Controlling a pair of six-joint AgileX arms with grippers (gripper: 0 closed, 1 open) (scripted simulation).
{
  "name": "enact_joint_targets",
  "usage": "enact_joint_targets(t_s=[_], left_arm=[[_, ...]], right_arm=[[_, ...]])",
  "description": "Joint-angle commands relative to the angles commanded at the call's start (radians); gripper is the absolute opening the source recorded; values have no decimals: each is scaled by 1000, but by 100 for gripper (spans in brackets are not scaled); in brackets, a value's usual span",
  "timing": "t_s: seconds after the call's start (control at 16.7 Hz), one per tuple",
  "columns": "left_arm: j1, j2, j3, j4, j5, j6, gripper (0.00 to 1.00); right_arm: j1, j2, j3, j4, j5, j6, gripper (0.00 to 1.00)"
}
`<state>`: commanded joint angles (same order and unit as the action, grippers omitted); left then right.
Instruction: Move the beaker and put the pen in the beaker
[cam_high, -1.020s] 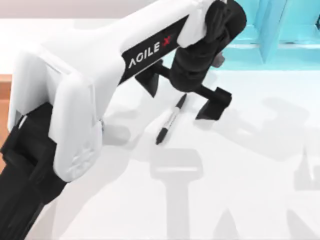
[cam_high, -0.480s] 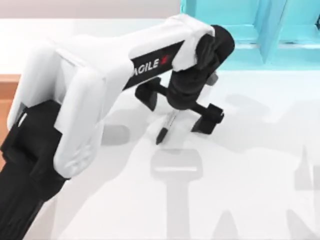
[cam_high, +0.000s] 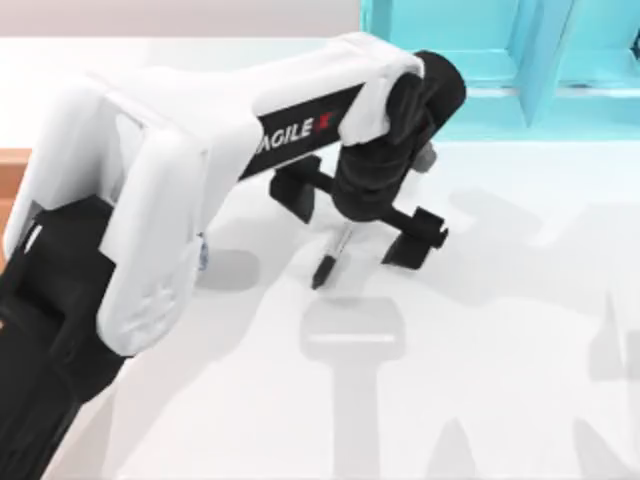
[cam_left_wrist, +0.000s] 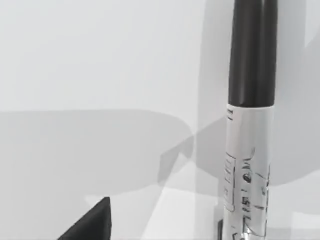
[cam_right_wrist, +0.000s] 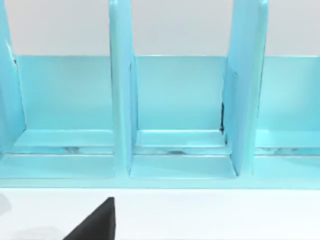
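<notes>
A white table (cam_high: 480, 400) fills the scene, with a turquoise rack (cam_high: 500, 60) of upright dividers standing along its far edge, toward the right. The left arm reaches in from the table's left side and bends down over the middle, bearing the AgileX lettering on its white shell. Its left hand (cam_high: 358, 215) hangs low over the pen (cam_high: 330, 258), fingers spread wide apart, one dark finger (cam_high: 296, 188) on the left of the pen and the other on the right, neither touching it. The pen lies flat on the table, its black end pointing toward the near edge and its upper part hidden under the wrist.

From the left wrist view the pen (cam_left_wrist: 250, 150) runs lengthwise, with a black section joining a grey-white barrel printed with small marks, and one dark fingertip (cam_left_wrist: 92, 222) shows at the edge, well apart from it.

The right wrist view faces the turquoise rack (cam_right_wrist: 180, 110) and its compartments, with one dark fingertip (cam_right_wrist: 97, 222) of the right hand at the edge; I cannot tell how far that hand is open.
</notes>
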<state>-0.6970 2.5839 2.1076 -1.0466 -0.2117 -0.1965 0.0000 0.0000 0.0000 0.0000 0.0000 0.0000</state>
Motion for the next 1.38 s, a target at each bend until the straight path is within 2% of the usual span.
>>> enact_joint_targets(t_s=[0.72, 1.2, 1.26, 1.38], left_arm=[[0, 0, 0, 0, 0, 0, 2], [0, 0, 0, 0, 0, 0, 0], [-25, -70, 2, -21, 69, -30, 0], [-34, -86, -13, -34, 67, -45, 0]], right_arm=[[0, 0, 0, 0, 0, 0, 100], [0, 0, 0, 0, 0, 0, 100], [0, 0, 0, 0, 0, 0, 100], [0, 0, 0, 0, 0, 0, 100]])
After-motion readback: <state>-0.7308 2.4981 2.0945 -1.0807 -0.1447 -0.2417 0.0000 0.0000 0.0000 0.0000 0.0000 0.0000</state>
